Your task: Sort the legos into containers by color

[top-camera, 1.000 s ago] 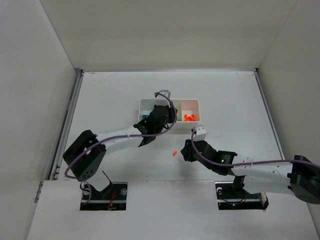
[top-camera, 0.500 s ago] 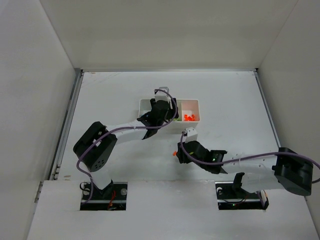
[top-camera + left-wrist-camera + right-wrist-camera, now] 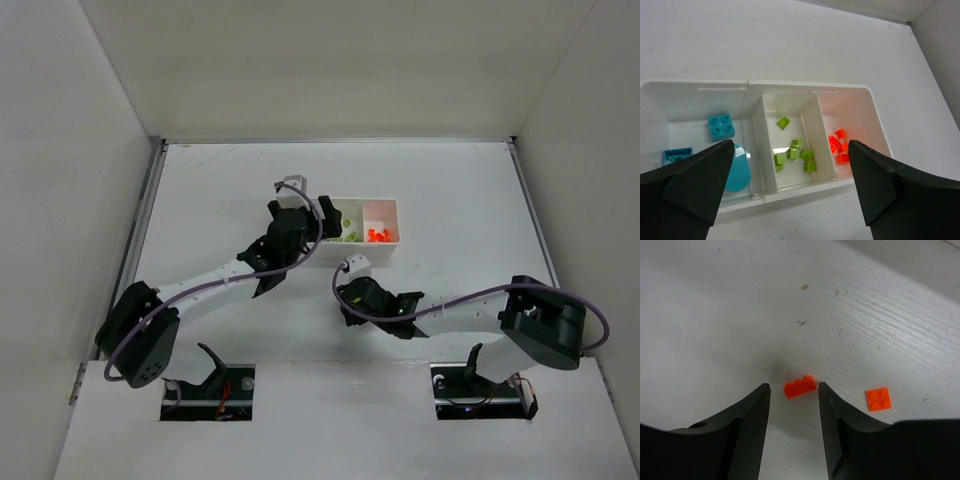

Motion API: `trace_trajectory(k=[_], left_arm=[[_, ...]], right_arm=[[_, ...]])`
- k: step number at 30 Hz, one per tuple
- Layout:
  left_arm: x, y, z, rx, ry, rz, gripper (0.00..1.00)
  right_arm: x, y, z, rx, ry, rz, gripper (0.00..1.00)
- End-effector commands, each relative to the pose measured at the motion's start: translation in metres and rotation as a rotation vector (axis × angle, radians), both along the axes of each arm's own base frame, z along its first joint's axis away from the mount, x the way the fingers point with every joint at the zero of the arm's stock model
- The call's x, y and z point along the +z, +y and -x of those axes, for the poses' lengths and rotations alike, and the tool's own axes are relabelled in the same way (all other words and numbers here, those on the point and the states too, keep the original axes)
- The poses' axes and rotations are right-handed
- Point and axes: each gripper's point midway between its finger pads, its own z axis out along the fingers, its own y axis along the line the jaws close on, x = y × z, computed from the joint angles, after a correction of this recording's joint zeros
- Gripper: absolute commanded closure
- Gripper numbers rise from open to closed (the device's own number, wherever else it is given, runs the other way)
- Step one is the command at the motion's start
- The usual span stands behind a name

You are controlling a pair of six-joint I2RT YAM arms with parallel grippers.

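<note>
The white tray (image 3: 805,86) has three compartments side by side. Teal legos (image 3: 721,126) lie in the left one, lime green legos (image 3: 795,154) in the middle and orange legos (image 3: 838,146) in the right. My left gripper (image 3: 791,145) hangs wide open above the tray with nothing in it; from above, this gripper (image 3: 300,222) hides the tray's left part. My right gripper (image 3: 794,386) is down at the table, open, its tips either side of a small orange brick (image 3: 800,387) that lies close to the right finger. A flat orange plate (image 3: 878,399) lies just right of it.
From above, the tray (image 3: 390,203) sits mid-table with green (image 3: 346,236) and orange (image 3: 377,235) pieces showing. The right gripper (image 3: 345,298) is a short way in front of it. White walls enclose the table on three sides.
My left gripper has opened wide and shifted left over the tray. My right arm has swung left and down onto the loose orange brick, which it now covers from above, opening a little.
</note>
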Motion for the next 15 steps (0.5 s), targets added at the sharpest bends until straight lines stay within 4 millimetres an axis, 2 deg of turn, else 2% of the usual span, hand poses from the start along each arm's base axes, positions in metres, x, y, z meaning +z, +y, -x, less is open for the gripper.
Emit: trace_trajectory(k=[1,9,15], left_arm=[[0.014,0.021,0.005,0.040,-0.029,0.047,0.00],[-0.003,0.052,0.024,0.094,-0.004,0.047,0.00],[-0.019,0.082,0.037,0.160,0.013,0.036,0.00]], right_arm=[[0.016,0.017,-0.006,0.011,-0.034,-0.047,0.51],[0.003,0.010,-0.005,-0.005,-0.016,-0.004,0.53],[0.005,0.010,-0.007,-0.013,-0.023,-0.004,0.67]])
